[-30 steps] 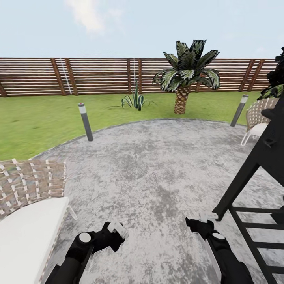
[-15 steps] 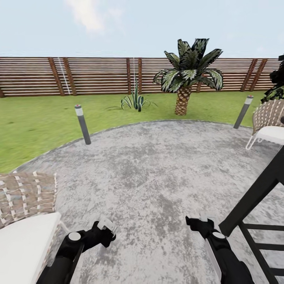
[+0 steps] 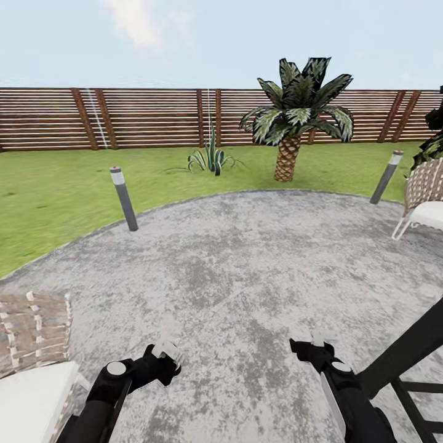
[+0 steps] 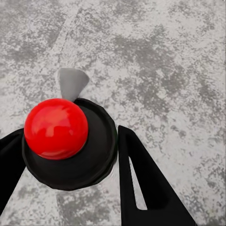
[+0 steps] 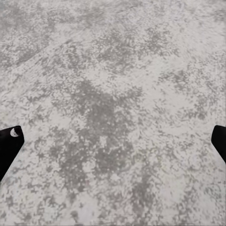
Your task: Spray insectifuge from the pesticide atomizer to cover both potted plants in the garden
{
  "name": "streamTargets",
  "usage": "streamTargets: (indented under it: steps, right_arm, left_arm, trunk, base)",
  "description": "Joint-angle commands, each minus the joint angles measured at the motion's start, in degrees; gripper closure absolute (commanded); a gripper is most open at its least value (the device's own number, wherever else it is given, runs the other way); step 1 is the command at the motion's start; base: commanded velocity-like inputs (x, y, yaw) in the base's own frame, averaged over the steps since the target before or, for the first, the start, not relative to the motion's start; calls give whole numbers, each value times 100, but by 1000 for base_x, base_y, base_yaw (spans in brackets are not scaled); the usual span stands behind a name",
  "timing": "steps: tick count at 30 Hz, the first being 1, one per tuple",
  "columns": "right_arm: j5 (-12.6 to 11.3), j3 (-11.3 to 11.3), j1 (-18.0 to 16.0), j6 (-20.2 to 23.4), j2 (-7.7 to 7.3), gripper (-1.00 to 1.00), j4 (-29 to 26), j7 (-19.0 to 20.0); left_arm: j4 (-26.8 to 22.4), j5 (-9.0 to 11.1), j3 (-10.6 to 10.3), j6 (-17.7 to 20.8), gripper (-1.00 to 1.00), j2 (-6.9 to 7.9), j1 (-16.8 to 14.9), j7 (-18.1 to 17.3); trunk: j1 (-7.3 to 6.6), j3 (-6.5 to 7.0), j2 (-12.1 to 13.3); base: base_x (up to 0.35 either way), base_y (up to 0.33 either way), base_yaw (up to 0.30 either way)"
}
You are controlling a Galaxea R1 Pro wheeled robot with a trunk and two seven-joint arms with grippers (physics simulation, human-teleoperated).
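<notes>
Fingers (image 4: pixel 141 179) of the left gripper (image 3: pixel 166 354) clamp a round black top with a red ball (image 4: pixel 55 128) and a grey nozzle; it looks like the pesticide atomizer (image 4: pixel 70 146), seen end-on. Right gripper (image 3: pixel 320 344) hangs over the stone patio (image 3: pixel 246 258) with its jaws spread wide and nothing between them. Outward stand a wicker seat (image 3: pixel 31 326), black grill legs (image 3: pixel 406 357), two bollard lamps (image 3: pixel 123 197), a striped agave (image 3: pixel 212 157), a palm (image 3: pixel 292 123) and the slatted fence (image 3: pixel 147 117).

A wicker seat (image 3: pixel 34 344) and a black grill frame (image 3: pixel 409 363) are cut off by the head view's edges.
</notes>
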Motion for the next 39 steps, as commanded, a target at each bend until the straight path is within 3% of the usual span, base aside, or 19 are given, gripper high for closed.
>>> streamTargets:
  steps: [1,7,22,39]
  right_arm:
    - [36,-13,-2,61,-2,-100,-7,32]
    - [59,11,-2,152,1,-100,-13,24]
    - [95,20,-2,908,7,-100,-360,14]
    - [97,27,-2,950,18,-100,-362,14]
  left_arm:
    - [-9,-32,21,22,100,-7,-3,-51]
    - [-11,-27,169,22,100,-7,-14,-51]
    - [-18,-29,179,22,100,-7,-3,-51]
    - [-18,-27,180,22,100,-7,-3,-43]
  trunk:
    - [3,-5,-2]
    - [3,-5,-2]
    - [3,-5,-2]
    - [3,-5,-2]
  base:
    - [346,0,0]
    - [346,0,0]
    - [346,0,0]
    - [346,0,1]
